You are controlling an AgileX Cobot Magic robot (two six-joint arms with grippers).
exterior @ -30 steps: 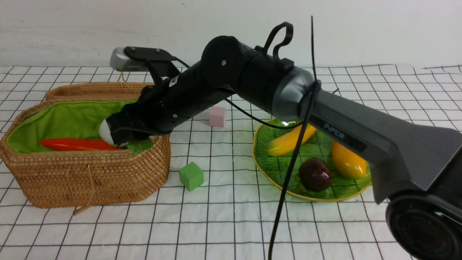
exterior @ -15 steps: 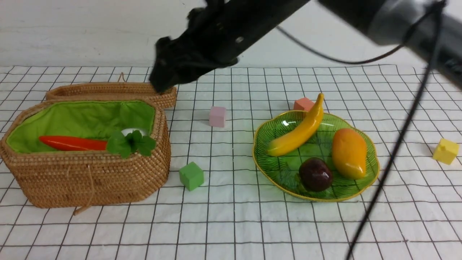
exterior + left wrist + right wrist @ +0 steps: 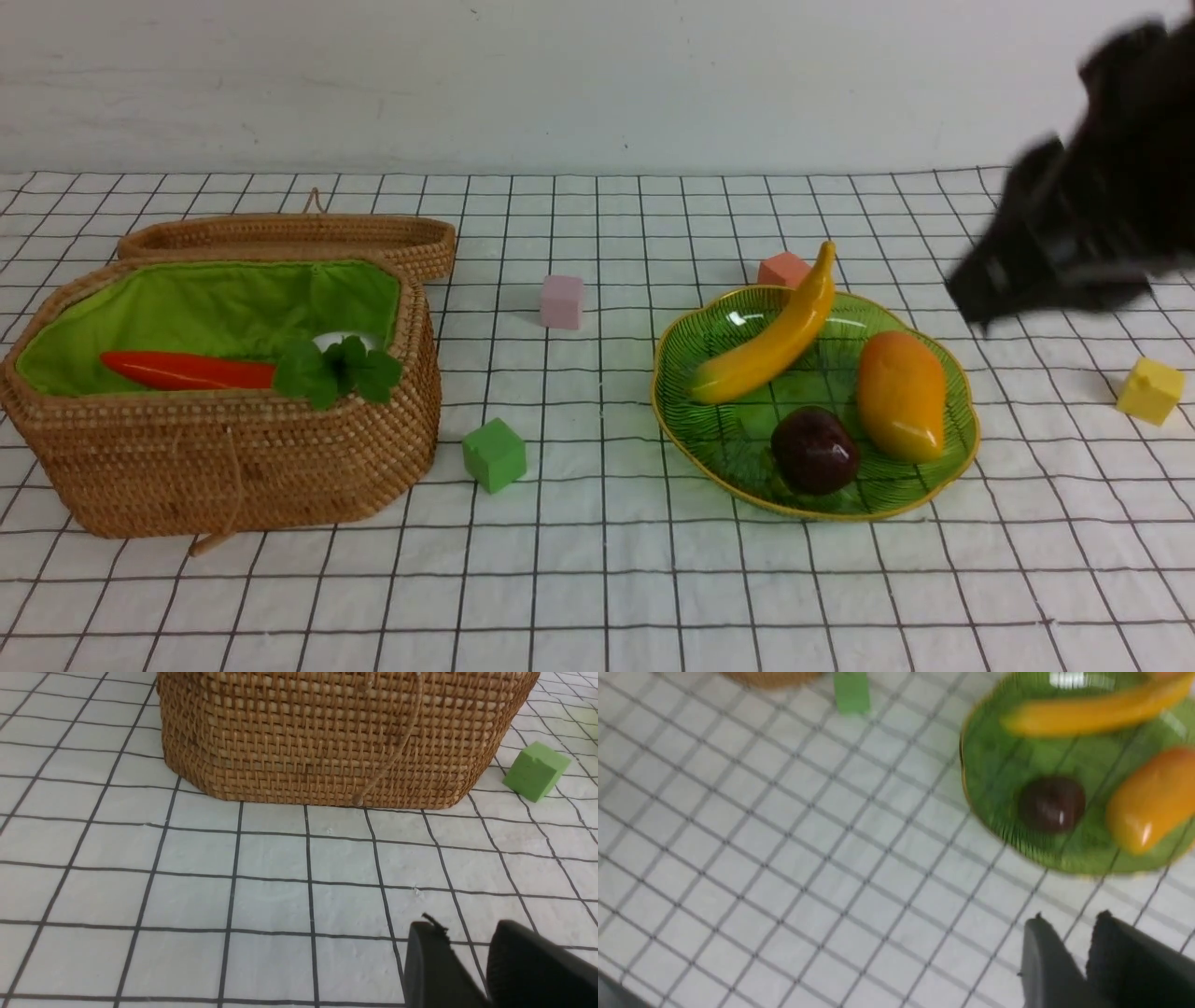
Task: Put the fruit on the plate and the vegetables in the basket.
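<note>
- Basket [image 3: 224,467] holds a red chili pepper, green leaves [image 3: 338,371] and a partly hidden white radish [image 3: 341,340]; lid [image 3: 280,235] lies behind it.
- Plate [image 3: 952,471] holds three fruits: banana [image 3: 770,341], mango [image 3: 901,397], dark fruit [image 3: 814,451].
- Four cubes on the cloth [image 3: 597,579]: green [image 3: 494,455], pink [image 3: 561,301], red [image 3: 782,270], yellow [image 3: 1150,391].
- Left gripper [image 3: 483,961] and right gripper [image 3: 1083,956]: jaws nearly together, holding nothing.

I see the red chili pepper and a bit of white radish [image 3: 342,340] in the basket [image 3: 224,457], its lid [image 3: 280,233] behind. The banana [image 3: 770,334], mango [image 3: 901,396] and dark fruit [image 3: 814,451] sit on the plate [image 3: 691,411]. My right arm [image 3: 1083,233] blurs at the right edge.
</note>
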